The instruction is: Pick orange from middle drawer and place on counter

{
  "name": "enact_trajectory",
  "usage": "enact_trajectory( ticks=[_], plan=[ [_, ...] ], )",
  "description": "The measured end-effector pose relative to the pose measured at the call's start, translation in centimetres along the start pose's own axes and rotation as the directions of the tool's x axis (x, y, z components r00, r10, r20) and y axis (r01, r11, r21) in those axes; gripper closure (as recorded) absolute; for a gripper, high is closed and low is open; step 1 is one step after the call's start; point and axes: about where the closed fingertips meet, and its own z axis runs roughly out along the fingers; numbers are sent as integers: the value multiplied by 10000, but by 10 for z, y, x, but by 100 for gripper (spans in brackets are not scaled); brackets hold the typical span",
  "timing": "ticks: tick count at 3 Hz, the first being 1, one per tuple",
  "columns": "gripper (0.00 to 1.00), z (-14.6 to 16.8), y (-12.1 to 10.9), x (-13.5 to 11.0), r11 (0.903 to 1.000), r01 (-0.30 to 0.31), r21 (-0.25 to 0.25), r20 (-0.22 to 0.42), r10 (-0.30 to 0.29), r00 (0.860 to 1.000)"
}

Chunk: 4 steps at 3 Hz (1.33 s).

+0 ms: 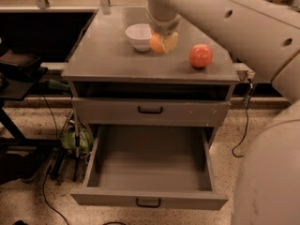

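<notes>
**Orange down low over the counter, by the bowl**

Nearest me, the middle drawer (149,163) is hanging open. Above it, the counter (108,60) is carrying a red fruit (200,56). Farther back, the gripper (162,44) is pointing down at a slant, its fingers squeezing the orange (155,43) from the sides. The orange is sitting right under the hand, just beside a white bowl (138,35). I am thinking carrying it toward the counter's front edge comes next, but I cannot tell if the orange is touching the counter.
</notes>
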Motion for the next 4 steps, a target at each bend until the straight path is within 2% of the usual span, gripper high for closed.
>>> enact_trajectory(
  ticks=[1, 2, 3, 4],
  plan=[
    [100, 44, 24, -13, 9993, -296, -218, 68, 298, 9995],
    [82, 77, 39, -21, 9978, -485, -446, 234, 496, 9985],
    [58, 74, 38, -20, 9978, -487, -448, 235, 498, 9985],
    [35, 69, 39, -24, 9986, -448, -292, -35, 447, 9990]
  ],
)
